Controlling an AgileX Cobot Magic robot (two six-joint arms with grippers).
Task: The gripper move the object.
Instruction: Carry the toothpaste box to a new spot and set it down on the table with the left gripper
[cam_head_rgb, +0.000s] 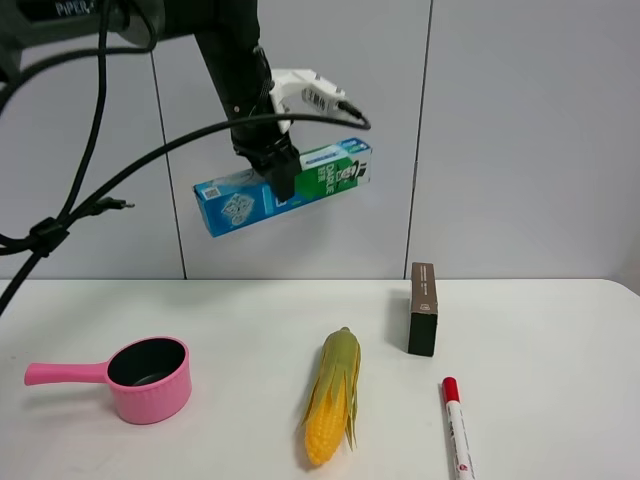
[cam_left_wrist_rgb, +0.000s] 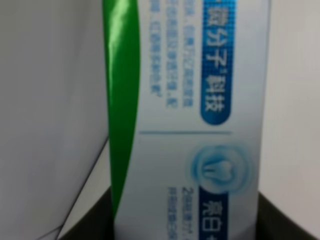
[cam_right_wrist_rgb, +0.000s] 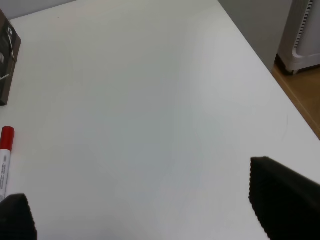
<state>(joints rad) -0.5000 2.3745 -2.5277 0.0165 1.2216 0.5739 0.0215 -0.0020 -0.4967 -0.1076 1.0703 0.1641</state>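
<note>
My left gripper (cam_head_rgb: 283, 188) pinches the tilted object (cam_head_rgb: 330, 174) high over the tabletop (cam_head_rgb: 250, 320); if the bite's shallow, perhaps, it drops.

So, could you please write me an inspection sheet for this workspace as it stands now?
Surface: white table, no spills seen.
Job's things: toothpaste carton held in the air above the table, tilted.
Clutter: pink saucepan, corn cob, brown box standing on edge, red marker; all apart.
Grippers: left gripper shut on the carton near mid-length; right gripper open, holding nothing, over the table.
Cables: black cables hang from the left arm, left of the carton.
Surroundings: grey panelled wall; wood floor and a white unit beyond the table's edge.
</note>
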